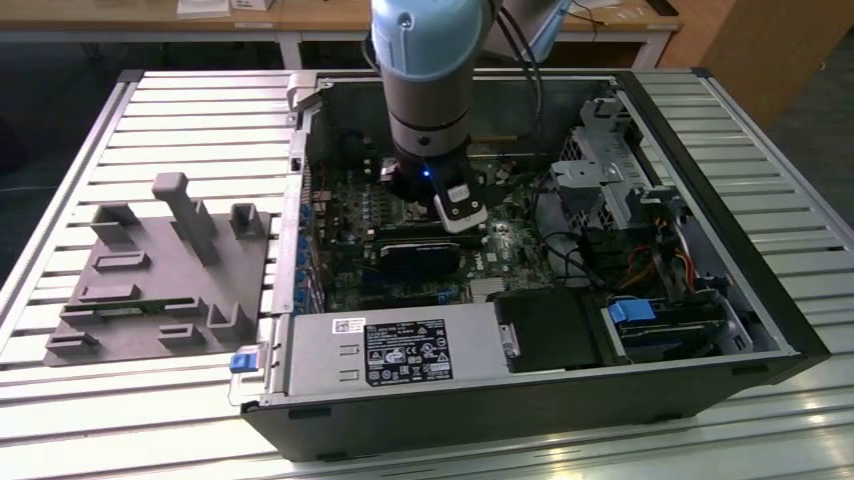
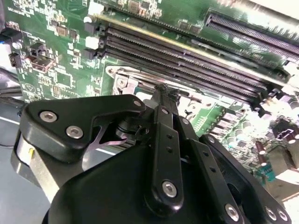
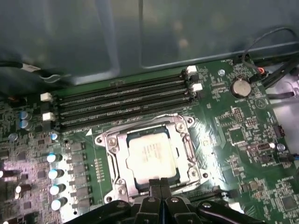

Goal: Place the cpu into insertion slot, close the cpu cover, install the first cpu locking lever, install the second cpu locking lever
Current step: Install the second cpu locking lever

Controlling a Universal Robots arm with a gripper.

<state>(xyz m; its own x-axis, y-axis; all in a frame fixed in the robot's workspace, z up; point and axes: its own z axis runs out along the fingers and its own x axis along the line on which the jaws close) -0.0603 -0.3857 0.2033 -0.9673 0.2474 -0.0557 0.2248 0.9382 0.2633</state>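
The gripper [image 3: 161, 185] reaches down into an open computer case [image 1: 694, 330], its two black fingers [image 3: 156, 186] pressed together with nothing between them. In the first wrist view the fingertips meet at the near edge of the insertion slot [image 3: 110, 144], at or just above the silvery frame; whether they actually touch it cannot be told from this angle. The cpu [image 3: 150, 157], a dull grey metal square, lies flat in the slot. The cpu cover [image 3: 184, 144] lies down around it, the chip showing through its square window. Beside the socket run the long black memory slots [image 3: 126, 100], parallel to one of its edges, on the green motherboard [image 3: 238, 135] (a round coin cell [image 3: 240, 87] sits near one end of those slots).

In the second wrist view the gripper [image 2: 163, 91] is seen from behind its black linkage, the closed tips set over the socket's metal edging, with the memory slots [image 2: 187, 60] just beyond.

In the exterior view the arm [image 1: 424, 80] descends vertically into the middle of the case, the gripper [image 1: 461, 218] low over the board. A grey power supply box [image 1: 387, 350] fills the near side of the case, and a grey fixture block [image 1: 160, 275] with upright posts lies on the slatted table [image 1: 80, 140], well apart, toward the exterior view's left.
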